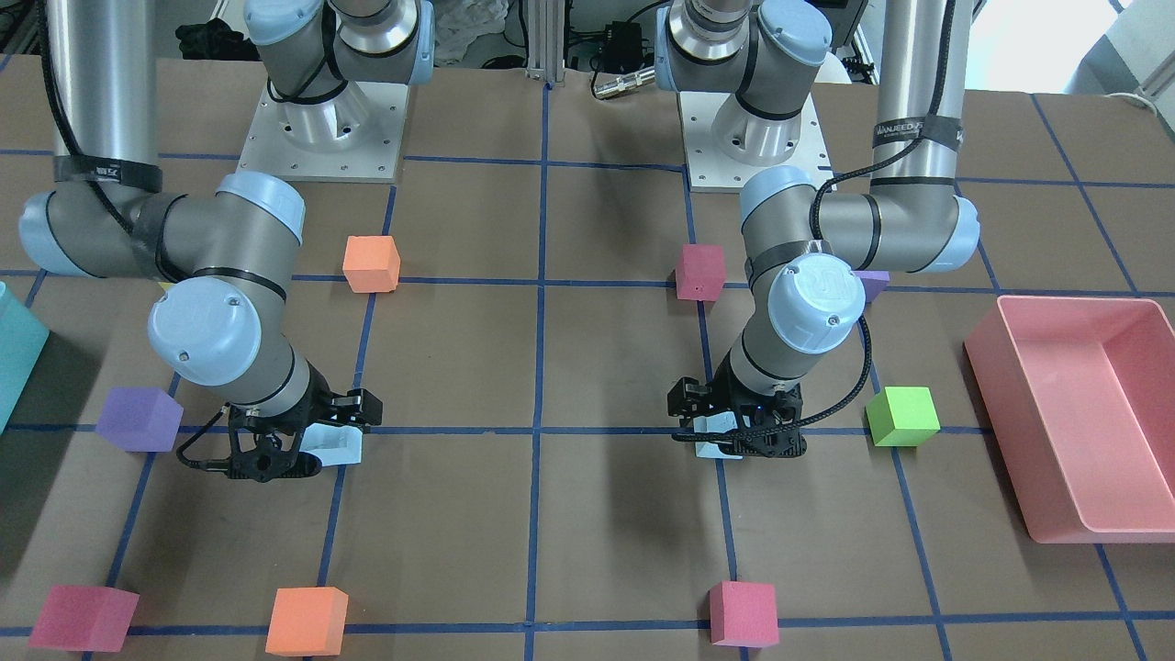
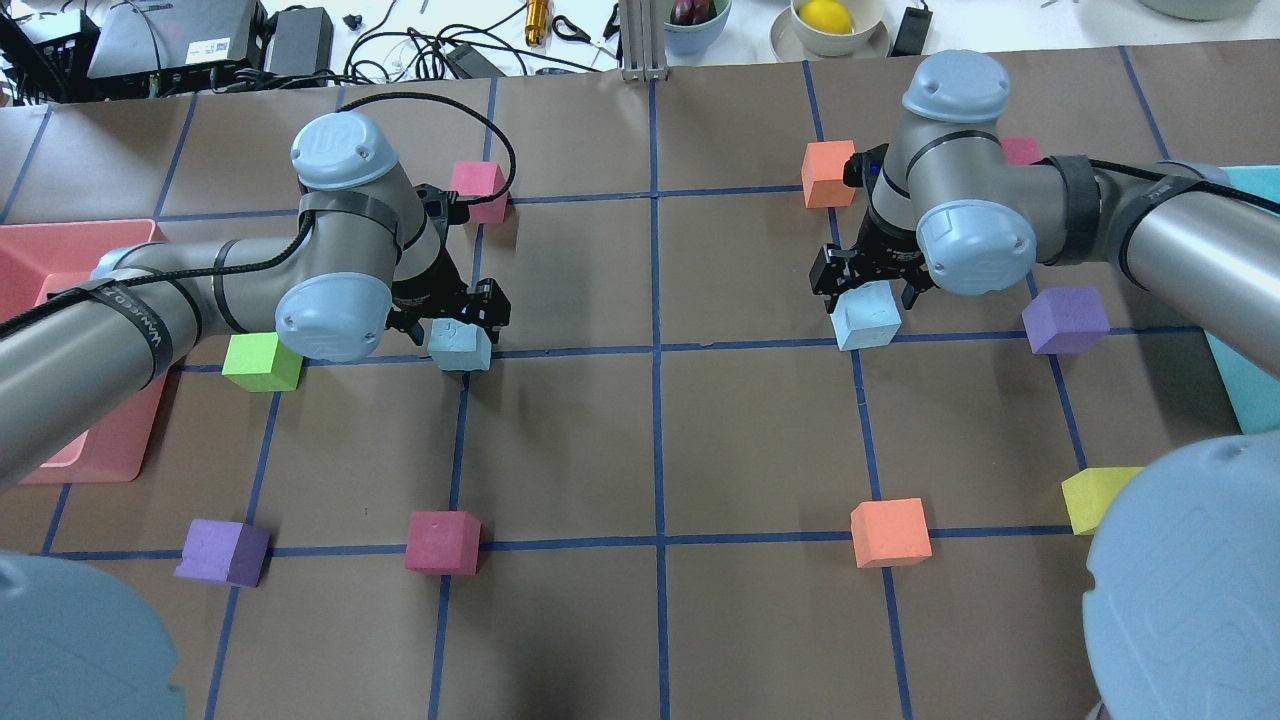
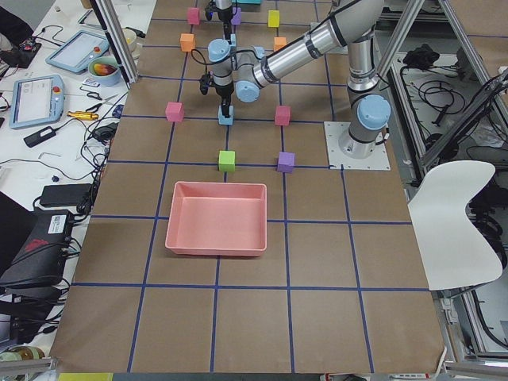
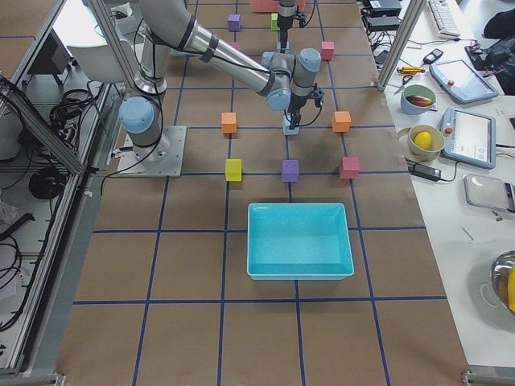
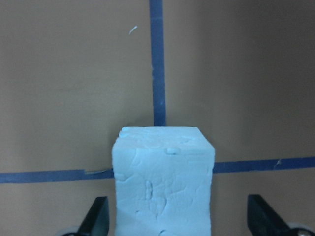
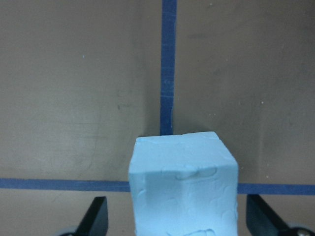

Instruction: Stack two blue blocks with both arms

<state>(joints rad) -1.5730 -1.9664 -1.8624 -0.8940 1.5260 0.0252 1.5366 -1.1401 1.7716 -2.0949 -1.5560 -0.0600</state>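
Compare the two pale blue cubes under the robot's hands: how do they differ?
The left blue block has a green cube as neighbour; the right blue block has a purple cube. Seen from the wrists, the left blue block sits off-centre leftwards in the open left hand, the right blue block rightwards in the open right hand. Both are pale blue, scuffed, equal in size, and rest at tape crossings.

The blue blocks are pale sky-blue; the table is brown with dark-blue grid lines.
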